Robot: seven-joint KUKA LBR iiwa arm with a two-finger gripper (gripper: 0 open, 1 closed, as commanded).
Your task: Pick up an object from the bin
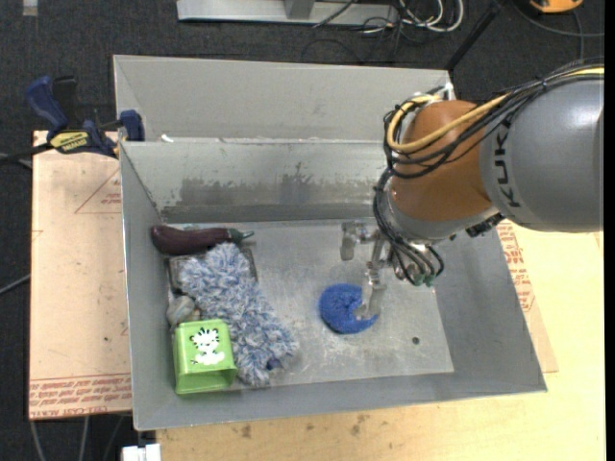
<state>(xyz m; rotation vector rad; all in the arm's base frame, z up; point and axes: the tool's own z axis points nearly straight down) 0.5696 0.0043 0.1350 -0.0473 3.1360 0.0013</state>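
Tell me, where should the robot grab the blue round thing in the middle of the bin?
Probably across its outer edges, coming straight down from above. The blue round thing lies low and flat on the bin floor, apart from the heap on the left, so its sides are free.

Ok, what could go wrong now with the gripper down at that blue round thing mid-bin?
One: the gripper stands at the right edge of the blue round pad, not over its middle, so a grasp may catch only the rim and slip. Two: the pad lies low on the bin floor, so pressing further could scrape the metal.
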